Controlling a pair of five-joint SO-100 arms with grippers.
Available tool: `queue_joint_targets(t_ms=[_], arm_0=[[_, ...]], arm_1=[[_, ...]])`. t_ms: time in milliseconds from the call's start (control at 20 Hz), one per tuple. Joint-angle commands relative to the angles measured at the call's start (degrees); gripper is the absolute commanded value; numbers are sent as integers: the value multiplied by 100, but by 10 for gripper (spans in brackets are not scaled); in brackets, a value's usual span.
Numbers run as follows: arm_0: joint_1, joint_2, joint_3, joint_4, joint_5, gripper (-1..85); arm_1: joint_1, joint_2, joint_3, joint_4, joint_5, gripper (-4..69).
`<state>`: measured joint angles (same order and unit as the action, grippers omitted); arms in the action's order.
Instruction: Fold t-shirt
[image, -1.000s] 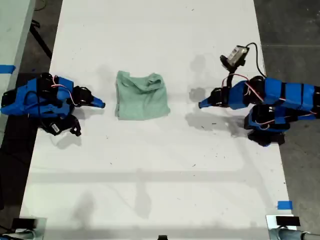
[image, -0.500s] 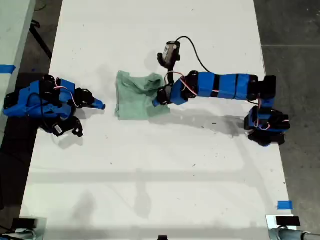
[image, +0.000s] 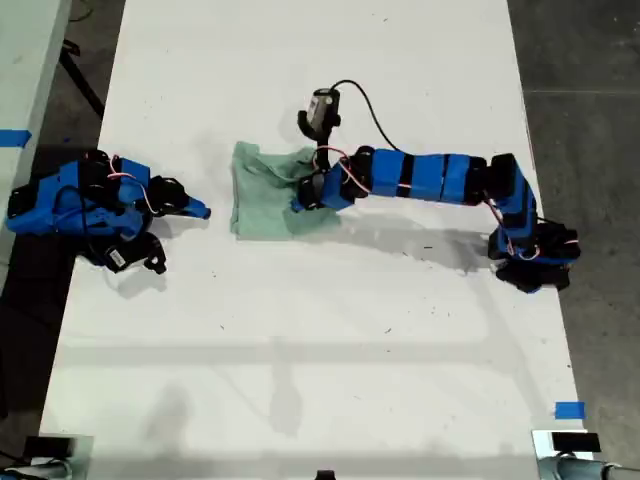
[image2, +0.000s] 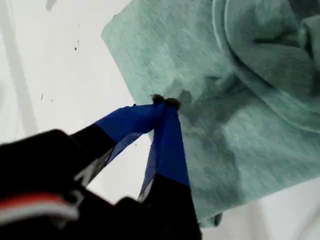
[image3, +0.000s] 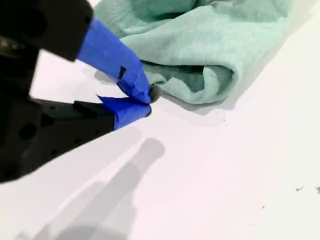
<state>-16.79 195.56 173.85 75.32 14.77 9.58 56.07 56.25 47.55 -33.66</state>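
In the exterior view, the t-shirt (image: 272, 192) lies as a soft, roughly square, pale mint bundle on the white table (image: 300, 350), a little above and to the left of the frame's centre, its upper edge rumpled into folds. One blue, segmented arm stretches in from the exterior view's right, and my first gripper (image: 298, 203) sits on the bundle's right-hand part with its tips over the cloth. The other arm is drawn back at the exterior view's left edge, with my second gripper (image: 203, 210) pointing at the shirt and standing just beside its left edge, apart from it. In the first wrist view, the cloth shows a fine heathered knit, with thick rolled folds in the upper right of the frame; the two tape-wrapped blue fingers (image2: 167, 142) of my first gripper (image2: 165, 101) meet at their dark tips, pressed together on the fabric, and I cannot tell whether any cloth is pinched between them. In the second wrist view, my second gripper (image3: 150, 101) is clenched with nothing in it, above the smooth white surface, near a rounded, puffy fold of the shirt.
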Motion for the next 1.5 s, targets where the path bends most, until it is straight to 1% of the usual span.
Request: queue_joint_targets(t_ms=[0, 200, 300, 450, 600, 750, 800, 850, 900, 1050, 1150, 1250, 1300, 1450], arm_0=[[-123, 26, -26, 26, -35, 1], [-114, 26, -26, 35, -44, 1], [-105, 26, -26, 35, -53, 1], [-105, 26, -26, 35, -53, 1], [-141, 26, -26, 35, -53, 1], [-193, 26, -26, 35, -62, 1], [-202, 26, -26, 53, -97, 1], [-211, 26, -26, 123, -237, 15], [-220, 26, -26, 185, -369, 27], [-237, 26, -35, 132, -369, 31], [-369, 26, -44, 176, -369, 31], [-448, 26, -44, 272, -334, 33], [-431, 26, -44, 264, -334, 34], [-360, 26, -44, 264, -334, 34]], arm_1=[[352, -18, -510, -79, -158, -11], [1099, -492, -729, -387, -501, -11], [1538, -580, -791, -659, -694, -11], [2048, -369, -993, -668, -896, -11], [2417, 105, -993, -694, -914, -11], [2628, 378, -686, -1116, -659, -11], [2663, 396, -615, -1169, -615, -11], [2663, 431, -624, -993, -606, -11], [2637, 563, -615, -686, -606, -11], [2391, 1556, -132, 501, -721, -11], [2057, 2628, 791, 1292, -686, -11], [1661, 4210, 2619, 1485, -334, -11], [1477, 5115, 3753, 1441, -18, -11], [888, 7875, 6882, 1406, 1318, -11]])
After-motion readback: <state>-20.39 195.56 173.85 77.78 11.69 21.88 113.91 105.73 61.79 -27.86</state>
